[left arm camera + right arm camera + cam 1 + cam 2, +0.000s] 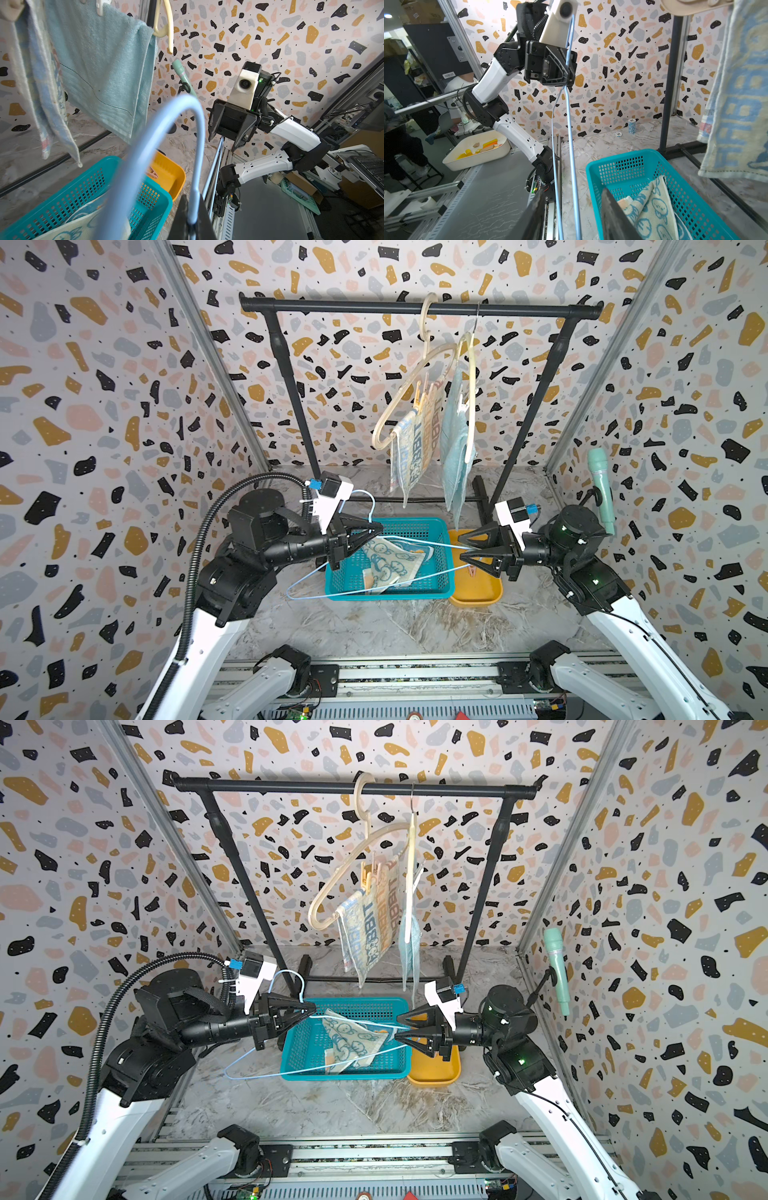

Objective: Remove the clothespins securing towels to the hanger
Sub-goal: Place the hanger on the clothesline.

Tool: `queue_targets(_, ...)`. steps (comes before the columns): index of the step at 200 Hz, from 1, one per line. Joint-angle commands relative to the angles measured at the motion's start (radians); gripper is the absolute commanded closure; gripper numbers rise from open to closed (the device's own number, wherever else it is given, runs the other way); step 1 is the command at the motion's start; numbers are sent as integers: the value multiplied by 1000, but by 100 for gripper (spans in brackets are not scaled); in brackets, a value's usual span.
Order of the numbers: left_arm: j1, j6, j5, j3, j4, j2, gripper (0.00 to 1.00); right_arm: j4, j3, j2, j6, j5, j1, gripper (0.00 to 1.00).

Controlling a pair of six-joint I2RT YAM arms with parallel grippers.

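**A:** Why was the light-blue wire hanger (202, 133) held out level instead of being set on the desk (374, 626)?

**B:** It was clamped at its neck by the left jaws, which were shut tight on the wire. This kept it above the teal basket (407, 521), where the cartoon towel (390, 562) lay. The basket was judged to be the place meant for freed cloths.

**A:** And the right jaws?

**B:** They were parted to a middling width, and the right end of the wire hanger passed between them. No grip on it could be made out. A pink clothespin (153, 174) lay just below them in the yellow tray (478, 597), which stood just right of the basket.

**A:** Where were the other clothespins found?

**B:** Well apart from both pairs of jaws. Orange clothespins (419, 396) were pinned on the striped towel (417, 443), high at the far rail (332, 306). The plain blue towel (453, 456) hung just to its right.
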Motion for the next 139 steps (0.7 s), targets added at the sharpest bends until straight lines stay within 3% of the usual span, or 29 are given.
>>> queue_targets(1, -1, -16, 36, -9, 71, 10, 100, 24, -6, -13, -7, -47, -3, 68)
queue_targets(59, -1, -22, 35, -22, 88, 13, 100, 47, -13, -6, 5, -43, -3, 100)
queue_targets(88, -1, -26, 9, -20, 88, 11, 100, 81, -22, -4, 29, -42, -3, 100)
queue_targets(114, -1, -49, -36, -22, 105, 5, 67, 134, -30, -6, 71, -42, -2, 100)
queue_targets(139, -1, -95, -83, -22, 151, -4, 52, 167, -21, 4, 101, -15, 14, 100)
